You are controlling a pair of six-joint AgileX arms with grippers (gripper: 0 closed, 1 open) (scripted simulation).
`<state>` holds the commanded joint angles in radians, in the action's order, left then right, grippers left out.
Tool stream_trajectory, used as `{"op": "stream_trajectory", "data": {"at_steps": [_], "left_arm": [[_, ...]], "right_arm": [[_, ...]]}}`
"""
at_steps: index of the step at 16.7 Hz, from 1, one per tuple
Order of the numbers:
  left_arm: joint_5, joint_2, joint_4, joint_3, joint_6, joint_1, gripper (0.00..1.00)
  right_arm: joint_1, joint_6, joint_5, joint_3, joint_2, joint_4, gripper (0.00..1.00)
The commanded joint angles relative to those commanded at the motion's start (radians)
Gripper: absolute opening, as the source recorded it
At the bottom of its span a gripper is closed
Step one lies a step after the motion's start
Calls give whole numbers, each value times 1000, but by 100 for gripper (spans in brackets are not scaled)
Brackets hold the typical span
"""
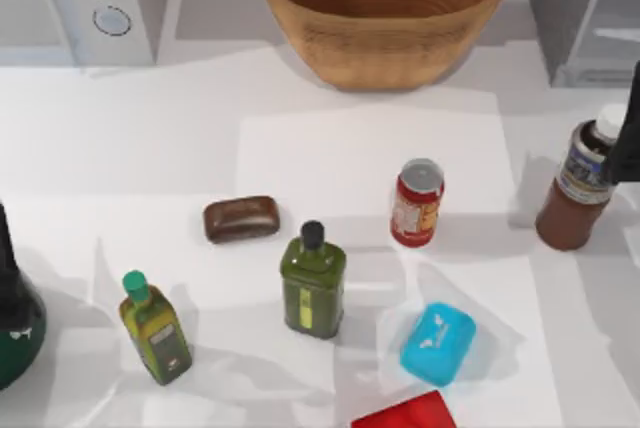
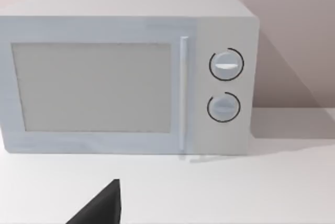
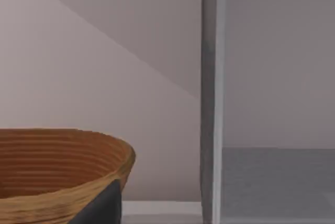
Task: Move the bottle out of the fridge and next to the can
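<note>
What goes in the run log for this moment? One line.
bottle: upright on table, outside fridge | can: apart from it | right gripper: at bottle | left arm: parked

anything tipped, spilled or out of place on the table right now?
Nothing spilled or tipped. The bottle stands upright on the table at the right, outside the fridge, apart from the can. The right arm's dark body overlaps its cap side. The other bottles stand upright.

Our right arm (image 1: 626, 138) reached in at the surface's right edge, its dark wrist standing upright (the pincer's state could not be read). Our left arm (image 1: 12, 308) sat parked at the left edge, low and near.
</note>
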<state>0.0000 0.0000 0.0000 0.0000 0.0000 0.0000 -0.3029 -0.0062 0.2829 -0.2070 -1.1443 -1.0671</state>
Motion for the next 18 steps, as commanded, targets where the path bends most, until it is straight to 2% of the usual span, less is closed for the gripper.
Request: {"op": "stream_trajectory", "data": {"at_steps": [6, 11, 15, 18], "left_arm": [[0, 0, 0, 0, 0, 0, 100], [0, 0, 0, 0, 0, 0, 100], [0, 0, 0, 0, 0, 0, 100], [0, 0, 0, 0, 0, 0, 100]], "right_arm": [[149, 4, -158, 67, 556, 501, 100], [247, 6, -246, 148, 947, 874, 100], [294, 6, -278, 197, 1118, 1041, 100], [303, 6, -283, 207, 1144, 1067, 100]]}}
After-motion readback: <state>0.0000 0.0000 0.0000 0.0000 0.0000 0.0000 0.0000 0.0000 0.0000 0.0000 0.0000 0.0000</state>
